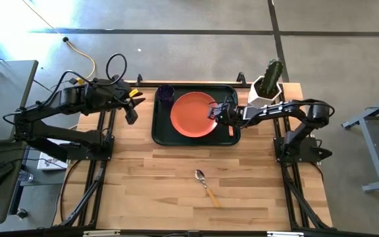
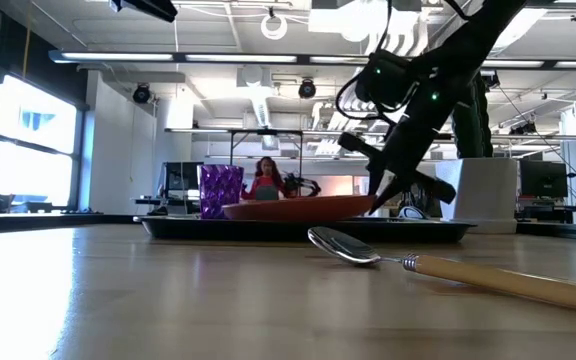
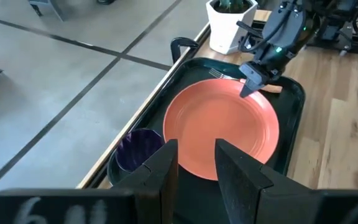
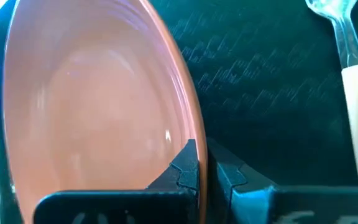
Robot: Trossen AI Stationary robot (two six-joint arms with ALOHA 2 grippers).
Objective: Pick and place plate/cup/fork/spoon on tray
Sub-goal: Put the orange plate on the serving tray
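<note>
The orange plate point(image 1: 191, 116) lies in the dark green tray point(image 1: 160, 128) at the table's far middle. The purple cup point(image 1: 165, 93) stands in the tray's far left corner. The fork point(image 4: 345, 43) lies on the tray floor to the right of the plate. The spoon point(image 1: 206, 185) lies on the bare table nearer the front edge, bowl toward the tray. My right gripper point(image 1: 214, 112) is shut on the plate's right rim. My left gripper point(image 1: 131, 110) is open and empty, just left of the tray. My right gripper pinches the plate's right rim point(image 4: 194, 134) between its two fingers, one finger point(image 4: 184, 167) on the plate's inner side and one outside it. The fingers come slanting down from the table's right. Whether the held side is raised off the tray, I cannot tell.
A white pot with a green cactus point(image 1: 267, 87) stands at the table's far right corner, close behind my right arm. Bare wood lies between the tray and the spoon. A person point(image 2: 265, 178) shows far off in the room behind the table.
</note>
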